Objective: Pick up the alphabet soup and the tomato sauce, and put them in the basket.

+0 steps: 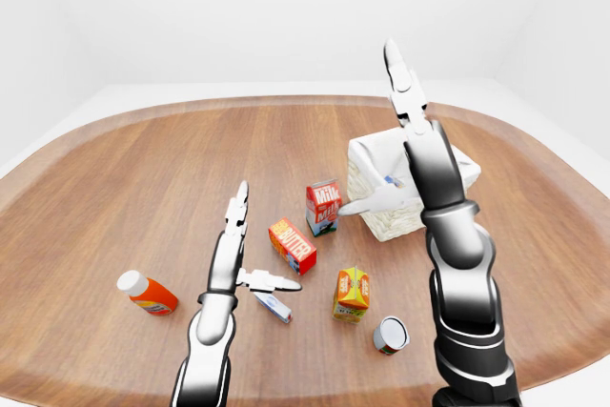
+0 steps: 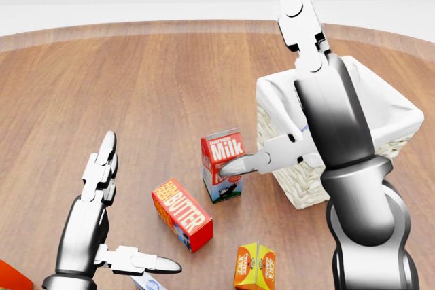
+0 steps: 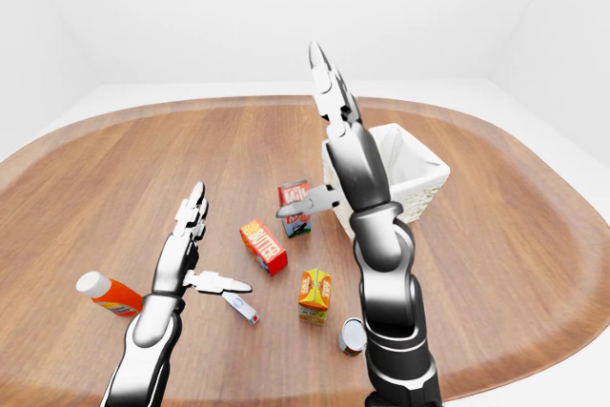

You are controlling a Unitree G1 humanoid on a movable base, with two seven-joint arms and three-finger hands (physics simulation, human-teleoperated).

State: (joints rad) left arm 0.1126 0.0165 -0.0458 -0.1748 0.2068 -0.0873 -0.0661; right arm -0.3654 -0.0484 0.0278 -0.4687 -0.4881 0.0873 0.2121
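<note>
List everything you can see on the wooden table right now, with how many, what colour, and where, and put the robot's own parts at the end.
White woven basket: one, white lined, right of centre in the right-eye view.
Red and white milk carton: one, upright, just left of the basket.
Red butter box: one, lying below-left of the milk carton.
Orange and yellow carton: one, below the butter box.
Grey-topped can: one, upright near the bottom edge.
Orange bottle with white cap: one, lying at far left.
Small white and blue tube: one, beside the left hand.
Brown wooden table: one, oval.
Left hand: silver, open, empty.
Right hand: silver, open, raised by the basket.
</note>
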